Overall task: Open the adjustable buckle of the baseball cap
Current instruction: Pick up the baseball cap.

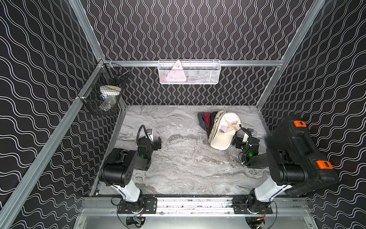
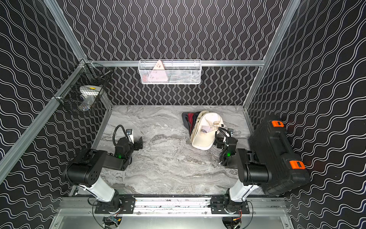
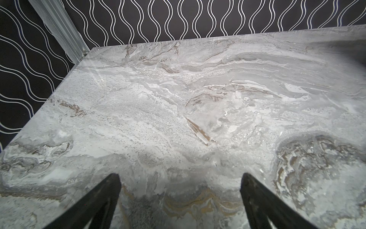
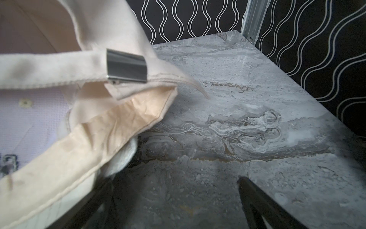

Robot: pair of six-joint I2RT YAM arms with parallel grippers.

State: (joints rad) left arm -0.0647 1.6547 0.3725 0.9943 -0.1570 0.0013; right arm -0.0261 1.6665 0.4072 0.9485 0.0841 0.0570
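Cap: cream fabric baseball cap (image 1: 224, 131), toward far-right corner of grey marble tabletop (image 1: 178, 162); long axis far-to-near, brim toward near edge.
Buckle: shiny metal clasp (image 4: 126, 68) on strap (image 4: 49, 67).
Left gripper (image 3: 180, 176): jaws spread, empty.
Right gripper (image 4: 176, 181): jaws spread, beside cap.

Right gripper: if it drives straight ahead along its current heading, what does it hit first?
Most likely the cream baseball cap: its rear rim overlaps one finger of the open right gripper in the right wrist view. The gap faces bare marble tabletop; the metal buckle sits off that line.
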